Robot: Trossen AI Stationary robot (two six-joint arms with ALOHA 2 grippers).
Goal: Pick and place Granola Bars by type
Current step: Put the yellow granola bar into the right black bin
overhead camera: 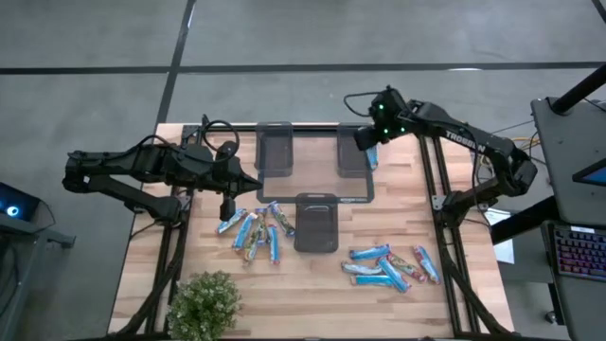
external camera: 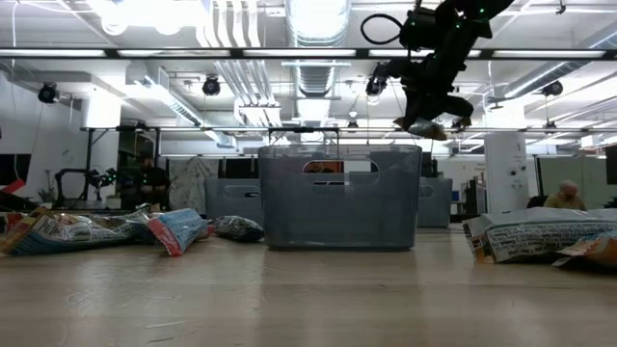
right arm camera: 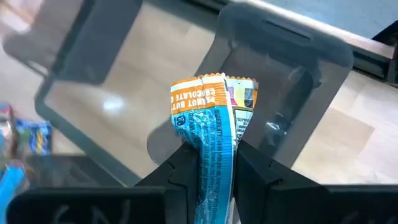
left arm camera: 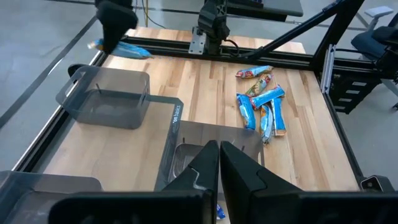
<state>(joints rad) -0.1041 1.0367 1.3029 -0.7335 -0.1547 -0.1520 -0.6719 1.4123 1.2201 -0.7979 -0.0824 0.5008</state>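
High view shows a wooden table (overhead camera: 312,284) on a grey floor, a potted plant (overhead camera: 203,303) at its near left corner and a keyboard (overhead camera: 578,254) off to the right. Behind the table the room is an open workshop with ceiling ducts, and a person (external camera: 564,196) sits far back. Three dark trays stand on the wood: left tray (overhead camera: 275,152), right tray (overhead camera: 353,152), and centre tray (overhead camera: 316,223) nearer the front; they look empty, though I can't see every bottom. Bars lie loose in two heaps, left heap (overhead camera: 254,230) and right heap (overhead camera: 393,265). Right gripper (right arm camera: 217,163) pinches a blue bar (right arm camera: 214,118) above the right tray. Left gripper (left arm camera: 219,163), fingers pressed together and holding nothing, hovers beside the left heap
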